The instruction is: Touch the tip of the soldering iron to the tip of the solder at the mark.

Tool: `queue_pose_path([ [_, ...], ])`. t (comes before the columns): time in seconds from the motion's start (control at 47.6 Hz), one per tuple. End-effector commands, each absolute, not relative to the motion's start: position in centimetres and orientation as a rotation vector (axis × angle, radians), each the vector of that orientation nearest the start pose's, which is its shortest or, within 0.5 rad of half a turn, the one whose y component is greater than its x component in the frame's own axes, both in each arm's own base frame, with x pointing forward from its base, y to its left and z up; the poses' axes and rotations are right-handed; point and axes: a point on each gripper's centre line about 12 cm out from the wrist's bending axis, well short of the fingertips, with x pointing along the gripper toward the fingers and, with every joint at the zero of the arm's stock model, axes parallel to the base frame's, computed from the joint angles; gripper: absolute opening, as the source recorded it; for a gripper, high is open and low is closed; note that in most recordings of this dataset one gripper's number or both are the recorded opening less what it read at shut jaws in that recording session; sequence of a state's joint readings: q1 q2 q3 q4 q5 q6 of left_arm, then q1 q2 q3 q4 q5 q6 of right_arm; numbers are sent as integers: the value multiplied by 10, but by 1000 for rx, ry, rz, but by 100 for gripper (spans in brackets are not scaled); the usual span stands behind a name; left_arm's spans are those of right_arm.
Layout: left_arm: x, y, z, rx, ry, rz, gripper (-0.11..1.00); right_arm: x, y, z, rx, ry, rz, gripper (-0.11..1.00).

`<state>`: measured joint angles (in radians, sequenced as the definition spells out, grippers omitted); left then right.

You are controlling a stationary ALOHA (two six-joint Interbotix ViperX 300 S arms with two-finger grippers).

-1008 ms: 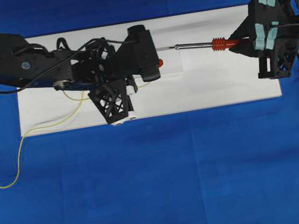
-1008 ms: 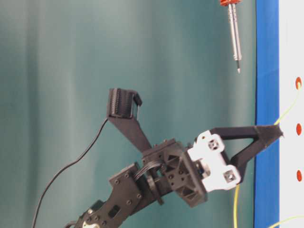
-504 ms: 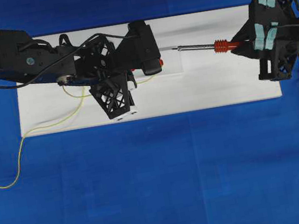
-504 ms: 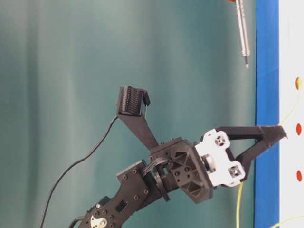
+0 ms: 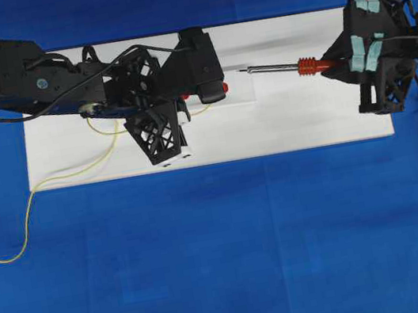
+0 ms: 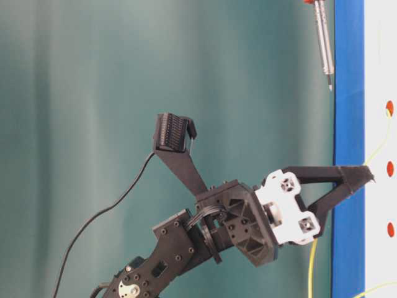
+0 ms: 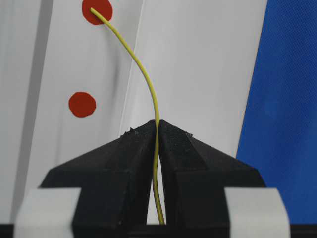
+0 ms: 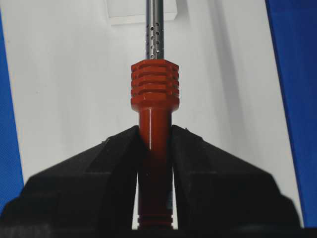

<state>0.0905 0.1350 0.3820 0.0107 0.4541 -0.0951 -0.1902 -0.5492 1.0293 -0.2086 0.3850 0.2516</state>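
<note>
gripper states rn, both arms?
Left gripper: shut on the solder.
Right gripper: shut on the soldering iron.

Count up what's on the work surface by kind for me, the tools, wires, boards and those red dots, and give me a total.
Soldering iron: 1
Solder wire: 1
White board: 1
Red dot marks: 3 in the table-level view
Blue cloth: 1
Total: 7
</note>
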Motion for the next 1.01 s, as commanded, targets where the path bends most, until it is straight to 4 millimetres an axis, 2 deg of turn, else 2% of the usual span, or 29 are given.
queue_pose_path([
  [0.0,429,40,185,-118,928,129,2,238,-55,188,109,840,-276,6],
  [0.294,430,39,185,-115,925,125,2,260,-56,169,112,900,-260,6],
  [0.504,429,37,185,-113,928,121,2,272,-58,164,113,911,-255,6],
  [0.987,430,34,185,-111,929,115,2,273,-58,163,113,917,-255,6],
])
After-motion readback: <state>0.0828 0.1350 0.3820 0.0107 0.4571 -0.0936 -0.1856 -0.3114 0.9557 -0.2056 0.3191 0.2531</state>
